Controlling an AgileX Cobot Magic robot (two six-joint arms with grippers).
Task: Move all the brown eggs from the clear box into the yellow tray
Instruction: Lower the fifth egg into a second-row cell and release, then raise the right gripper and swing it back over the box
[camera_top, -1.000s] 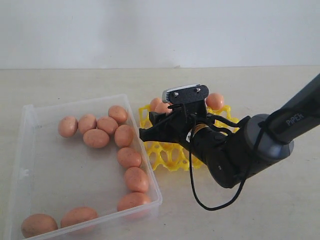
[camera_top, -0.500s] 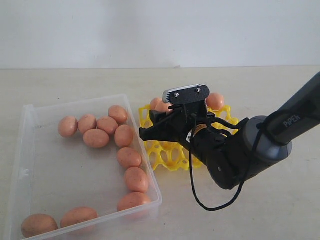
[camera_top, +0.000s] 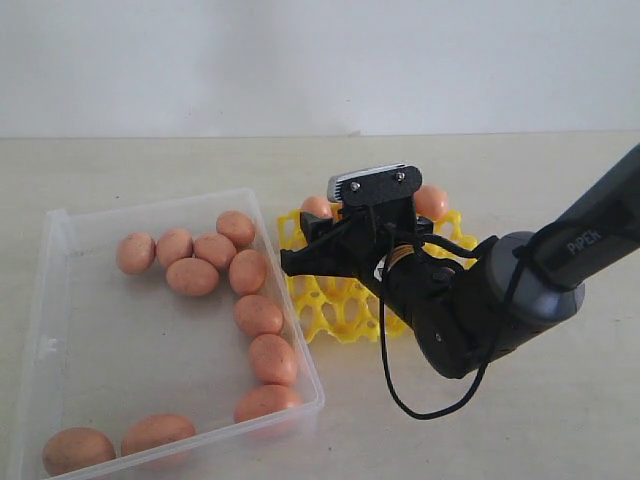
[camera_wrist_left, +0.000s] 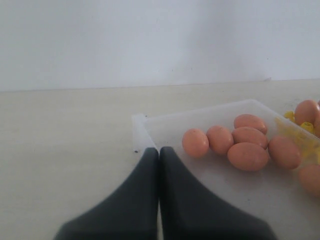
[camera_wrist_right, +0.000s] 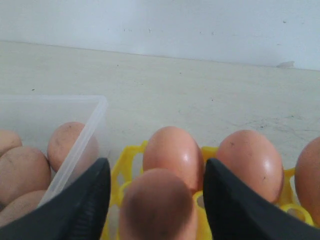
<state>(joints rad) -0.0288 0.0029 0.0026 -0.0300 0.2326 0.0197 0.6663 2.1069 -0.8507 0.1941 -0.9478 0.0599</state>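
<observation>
I see a beige tabletop (camera_top: 150, 165), with a plain white wall (camera_top: 300, 60) at the far side. Right gripper (camera_wrist_right: 154, 197) spread around a brown egg (camera_wrist_right: 157, 210) in the yellow tray (camera_wrist_right: 124, 167), gaps either side; left gripper (camera_wrist_left: 159, 156) closed.

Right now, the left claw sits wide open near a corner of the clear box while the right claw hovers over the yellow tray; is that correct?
Not quite: the left claw is shut, its fingers pressed together, as the left wrist view shows. It does sit near a corner of the clear box, and the right claw hovers over the yellow tray.
</observation>
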